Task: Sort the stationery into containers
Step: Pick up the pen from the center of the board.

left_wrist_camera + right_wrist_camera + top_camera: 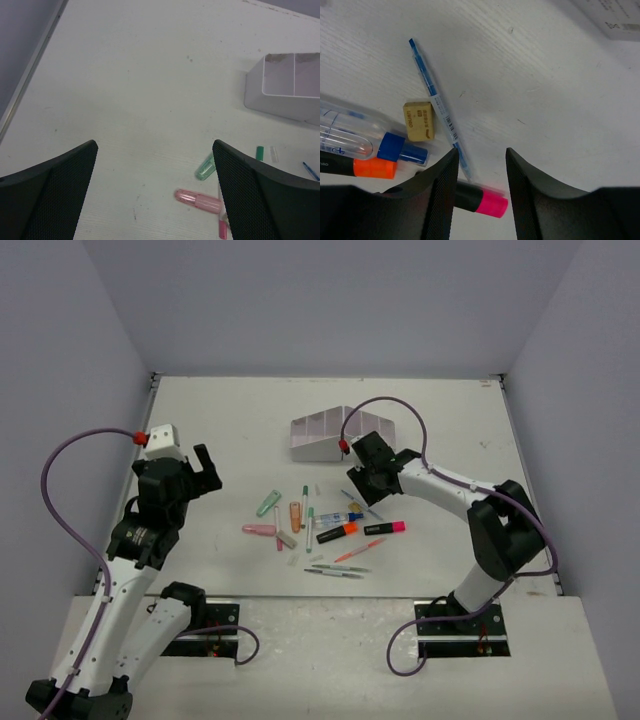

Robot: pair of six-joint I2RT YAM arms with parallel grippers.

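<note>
The left gripper [205,472] hovers above the table [230,420] with its jaws spread wide around nothing, well apart from the stationery [338,532], which lies scattered on the table in front of the white organiser box [335,437]. The box stands mid-table, and its two compartments seen from the left wrist show only bare white floors. Just right, the right gripper [481,160] is low over the scatter, its jaws close together about the lower end of a blue pen [436,97] and over the pink end of a black highlighter [487,202]; whether they pinch the pen I cannot tell.
</note>
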